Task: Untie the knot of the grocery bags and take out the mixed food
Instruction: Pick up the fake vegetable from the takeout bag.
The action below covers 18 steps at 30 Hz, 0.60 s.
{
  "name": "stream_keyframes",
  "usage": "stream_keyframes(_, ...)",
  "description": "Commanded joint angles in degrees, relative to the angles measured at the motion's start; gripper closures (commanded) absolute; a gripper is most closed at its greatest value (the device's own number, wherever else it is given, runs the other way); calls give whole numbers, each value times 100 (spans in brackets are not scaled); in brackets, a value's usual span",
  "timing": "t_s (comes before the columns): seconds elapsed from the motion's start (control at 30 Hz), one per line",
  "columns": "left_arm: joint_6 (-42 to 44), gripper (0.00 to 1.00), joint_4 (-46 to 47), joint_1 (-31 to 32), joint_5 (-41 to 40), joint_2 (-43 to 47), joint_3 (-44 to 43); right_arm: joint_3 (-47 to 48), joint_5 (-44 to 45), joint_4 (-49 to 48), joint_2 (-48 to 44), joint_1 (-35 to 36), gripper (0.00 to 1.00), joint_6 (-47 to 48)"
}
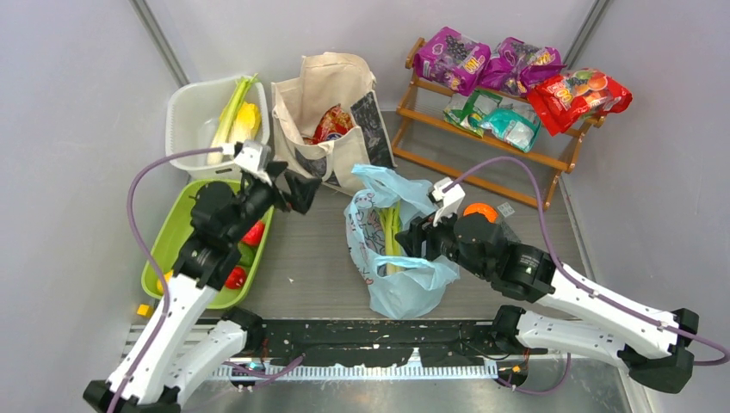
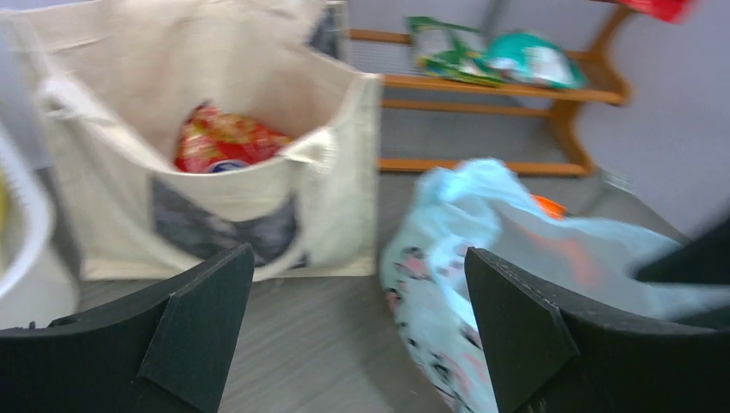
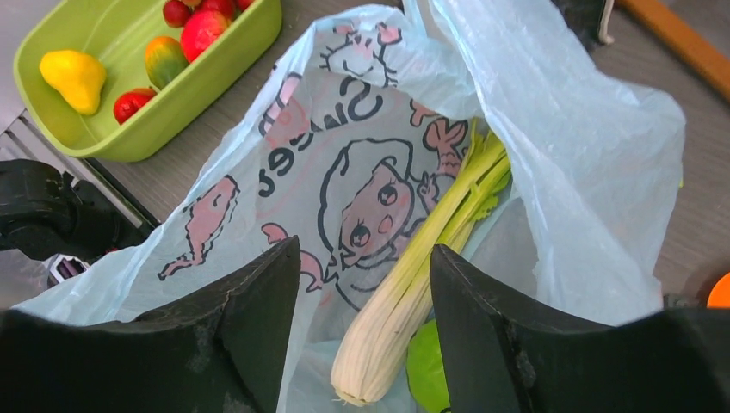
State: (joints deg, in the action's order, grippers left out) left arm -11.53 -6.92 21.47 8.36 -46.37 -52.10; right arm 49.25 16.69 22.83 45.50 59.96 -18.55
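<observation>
Left claw point(image 2: 357, 254) spread wide and empty before the tote; right claw point(image 3: 363, 247) short of a stalk in the blue bag.

At the left, a green tray point(image 1: 168, 249) holds small red, green and yellow fruits, and the white tub point(image 1: 185, 103) beyond it holds long stalks and a yellow vegetable. The cream canvas tote point(image 1: 331, 77) stands upright with a red snack packet point(image 2: 219, 142) inside. To its right, mid-table, the light-blue bag point(image 1: 405, 292) lies open-mouthed with a green-white stalk point(image 3: 413, 275) inside. The right claw's fingers stand partly apart, short of the stalk, with no pinch visible. A wooden rack point(image 1: 482, 159) of packets stands far right.
</observation>
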Motion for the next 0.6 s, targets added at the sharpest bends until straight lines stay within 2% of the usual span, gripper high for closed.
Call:
stream_keyframes(0.0, -80, 4, -218, 659, 1040, 779, 309, -36, 52, 118, 138, 42, 36, -462)
stream_keyframes(0.17, -518, 3, 404, 1766, 1742, 913, 531, -11, 371, 331, 461, 37, 36, -678)
stream_keyframes(0.33, -281, 0, 890, 2961, 1786, 198, 356, -32, 417, 340, 552, 42, 35, -883)
stream_keyframes(0.57, -22, 0, 834, 3584, 2388, -573, 211, -263, 470, 244, 430, 42, 34, -1209)
